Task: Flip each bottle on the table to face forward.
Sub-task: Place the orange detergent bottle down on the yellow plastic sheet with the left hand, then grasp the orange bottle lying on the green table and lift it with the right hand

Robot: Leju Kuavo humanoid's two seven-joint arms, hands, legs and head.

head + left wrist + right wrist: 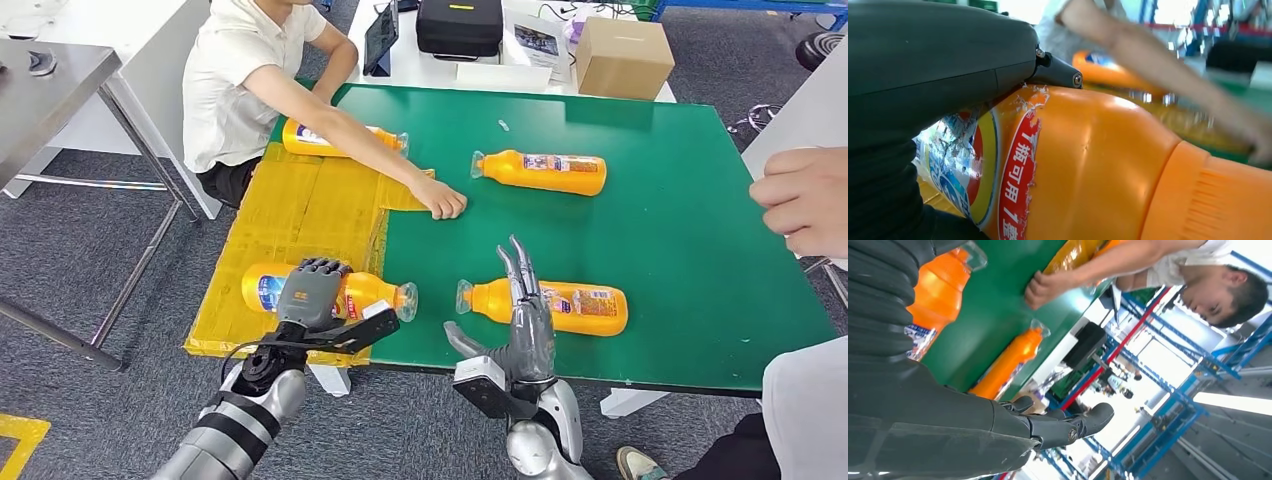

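Three orange bottles lie on their sides on the green table (690,240). My left hand (310,292) wraps over the near-left bottle (380,294), which it holds just above the yellow taped mat (290,215); close up, the bottle's torn label (1018,175) shows under the hand (923,75). My right hand (528,320) stands open, fingers straight, over the near-right bottle (580,305) without gripping it. The far-right bottle (545,171) lies alone, also seen as the bottle (1008,360). A person's arm (360,140) lies across the far-left bottle (300,138).
A person sits at the far left, fist (442,202) on the table. Another person's hand (805,200) hovers at the right edge. A cardboard box (622,55), black case (458,25) and tablet (380,38) sit on the white table behind.
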